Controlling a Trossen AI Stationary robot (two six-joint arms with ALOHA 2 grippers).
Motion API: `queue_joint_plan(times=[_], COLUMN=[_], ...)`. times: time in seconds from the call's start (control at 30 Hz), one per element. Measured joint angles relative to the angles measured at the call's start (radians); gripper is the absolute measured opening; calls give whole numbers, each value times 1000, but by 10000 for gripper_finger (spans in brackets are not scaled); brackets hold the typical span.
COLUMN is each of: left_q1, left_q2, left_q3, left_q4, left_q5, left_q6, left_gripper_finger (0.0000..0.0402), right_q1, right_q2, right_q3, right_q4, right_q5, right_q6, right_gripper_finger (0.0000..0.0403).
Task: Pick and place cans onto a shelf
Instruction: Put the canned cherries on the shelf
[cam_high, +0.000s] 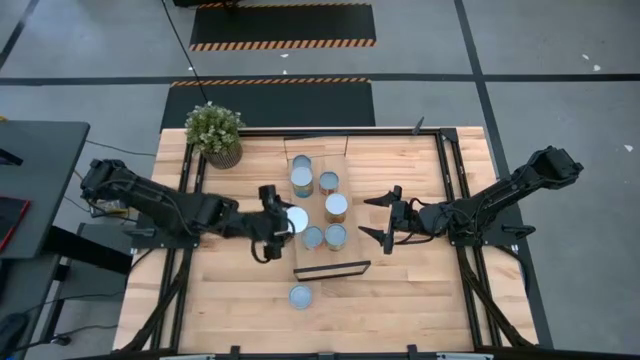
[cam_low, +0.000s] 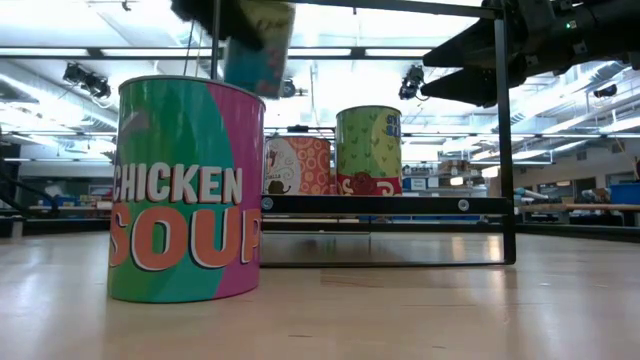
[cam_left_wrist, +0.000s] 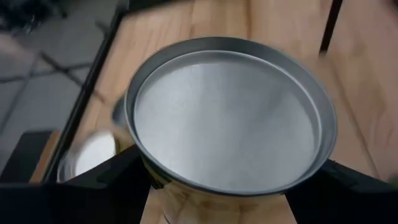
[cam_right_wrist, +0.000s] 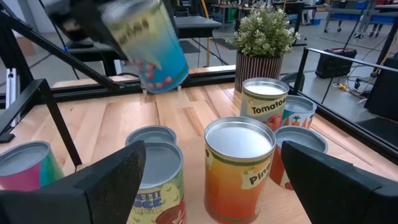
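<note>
Our left pincer (cam_high: 283, 222) is clamped on a can (cam_high: 296, 219), its fingers (cam_left_wrist: 106, 186) pressed against the sides just under the rim, so the silvery top faces the wrist camera. From the right wrist view this can (cam_right_wrist: 146, 43) hangs tilted in the air, clear of the worktop (cam_high: 400, 300), beside the left edge of the shelf (cam_high: 330, 225). We judge it is held high so that it can pass over the cans already standing there.

Our right pincer (cam_high: 388, 219) hovers spread and empty at the shelf's other side, its mouth facing the nearest cans without touching them. Just ahead of it stand an orange can (cam_right_wrist: 239, 168) and a yellow-green one (cam_right_wrist: 163, 183), with a Tomato can (cam_right_wrist: 265, 102) farther back.

Several cans are grouped on the shelf in the overhead view, probably packed close to leave room for the rest. One more, the Chicken Soup can (cam_low: 185, 190), stands alone on the worktop, well apart from both pincers. A potted plant (cam_high: 215, 132) sits at the far corner.
</note>
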Motion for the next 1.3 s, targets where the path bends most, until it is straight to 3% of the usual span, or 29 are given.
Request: queue_joint_plan(times=[0.2,0.43,0.7,0.83,0.97,1.3], left_q1=[130,292,427,468,500,509], left_q2=[-3,-2,-3,-19,-48,2], left_q3=[0,0,-32,-206,-362,-529], left_q4=[126,145,209,336,587,903], left_q5=[238,481,660,664,662,660], left_q6=[156,244,295,284,222,42], left_gripper_finger=[302,302,302,302,302,302], right_q1=[-1,-1,-1,-1,-2,-11], right_q2=[0,0,0,0,0,0], right_q3=[0,0,0,0,0,0], right_q4=[24,45,62,62,67,81], right_q5=[0,1,16,16,16,24], right_q6=[0,3,-8,-8,-8,-7], right_gripper_finger=[382,382,382,382,382,382])
